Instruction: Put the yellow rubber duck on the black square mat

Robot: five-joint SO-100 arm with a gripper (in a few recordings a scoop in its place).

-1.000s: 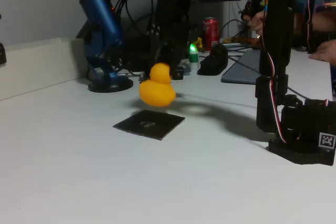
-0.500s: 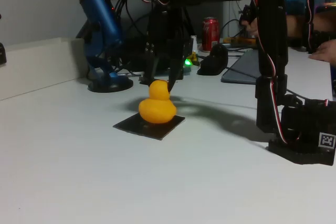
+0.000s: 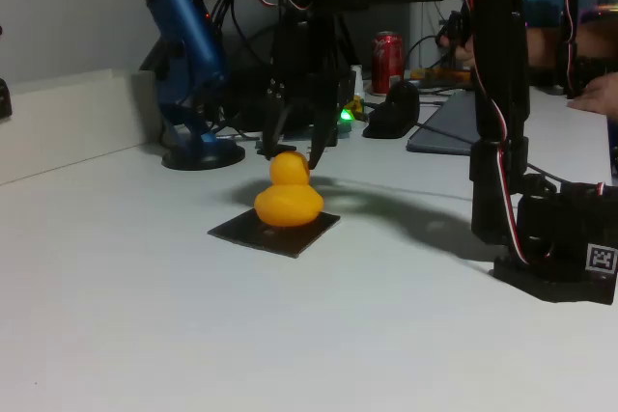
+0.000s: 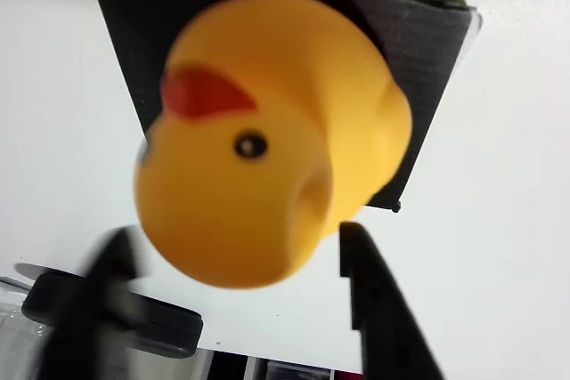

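The yellow rubber duck (image 3: 288, 194) sits upright on the black square mat (image 3: 274, 230) in the middle of the white table. Directly above the duck's head my gripper (image 3: 291, 145) hangs open, its black fingers spread on either side and clear of the duck. In the wrist view the duck (image 4: 267, 184) looms large with its orange beak and one eye showing, over the mat (image 4: 419, 33). There my gripper (image 4: 233, 284) has its fingertips (image 4: 361, 260) apart, flanking the duck's head with a gap.
A blue microphone (image 3: 188, 55) on a round dark base stands behind the mat at the left. A red can (image 3: 387, 60), a black mouse-like object (image 3: 391, 108) and cables crowd the back. My arm's base (image 3: 550, 238) stands at the right. A person's hand (image 3: 599, 94) rests at the right edge.
The duck came down from the air onto the mat and was let go. My gripper has opened and come down above the duck's head.
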